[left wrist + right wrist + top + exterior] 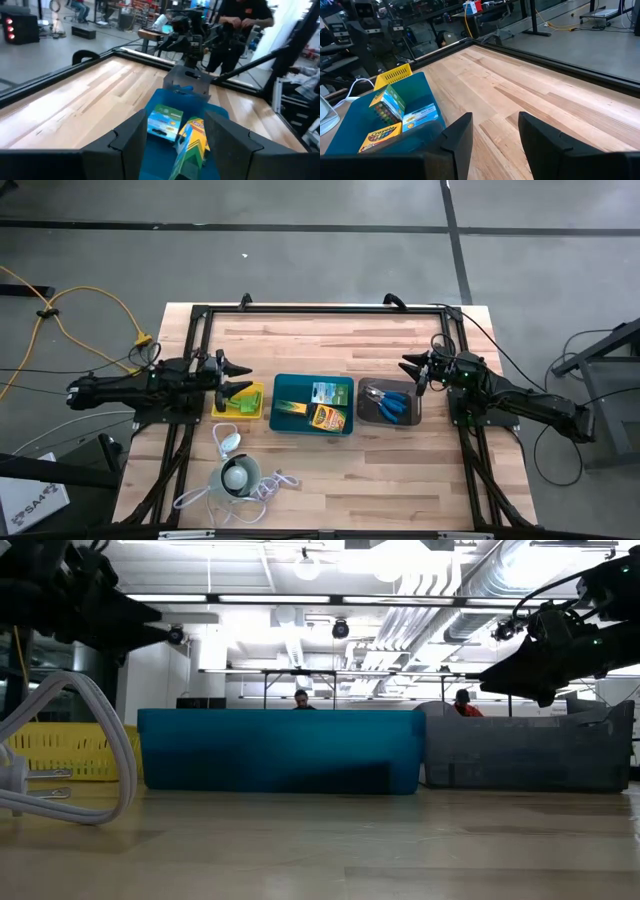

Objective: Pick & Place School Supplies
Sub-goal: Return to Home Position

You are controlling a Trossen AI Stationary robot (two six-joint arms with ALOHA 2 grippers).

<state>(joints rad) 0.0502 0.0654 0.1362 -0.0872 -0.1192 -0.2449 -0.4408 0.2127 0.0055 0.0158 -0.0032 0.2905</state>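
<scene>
My left gripper (238,378) hangs over the yellow tray (258,414), fingers partly open and holding nothing. The right gripper (411,371) hangs just beside the grey tray (412,418), fingers likewise apart and empty. I judge both are parked high so nothing in the trays gets bumped. The green erasers (241,406) lie in the yellow tray. The teal tray (288,388) holds the crayon boxes (328,418) and the flat pack (324,392). The pliers (388,402) lie in the grey tray. The white gadget (238,475) sits on the table (330,340), near the yellow tray.
</scene>
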